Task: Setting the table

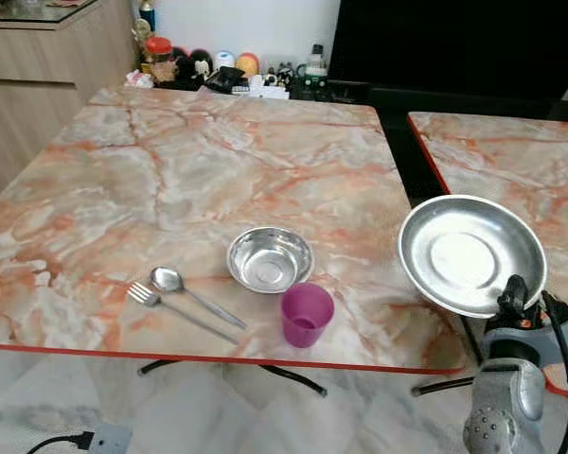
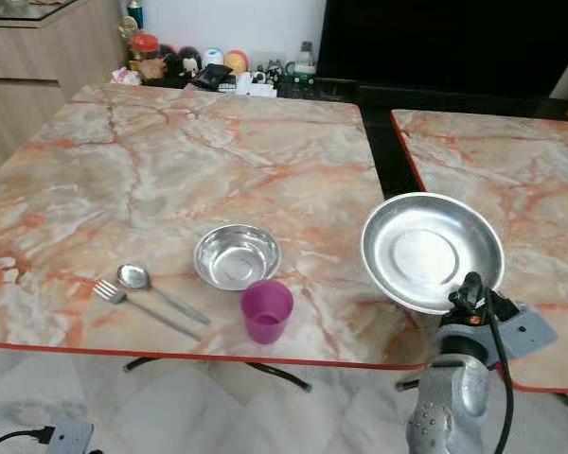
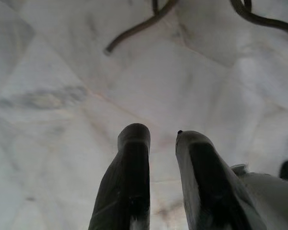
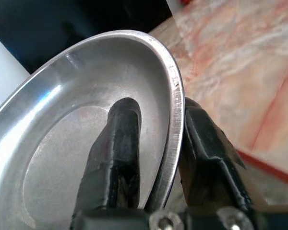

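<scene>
My right gripper point(image 1: 511, 295) is shut on the near rim of a steel plate point(image 1: 469, 251), held tilted over the table's right front corner. In the right wrist view one finger point(image 4: 116, 143) lies inside the steel plate point(image 4: 62, 143) and the other outside its rim. On the marble table point(image 1: 189, 161) near the front edge sit a small steel bowl point(image 1: 270, 257), a purple cup point(image 1: 307, 314), a spoon point(image 1: 170, 281) and a fork point(image 1: 147, 296). The left gripper point(image 3: 161, 163) hangs low over the floor, its fingers slightly apart and empty.
A second marble table point(image 1: 511, 161) stands to the right across a dark gap. Bottles and small toys point(image 1: 218, 68) crowd the far edge. A wooden cabinet point(image 1: 38, 85) is at the left. Table legs and a cable point(image 3: 144, 24) show against the pale floor.
</scene>
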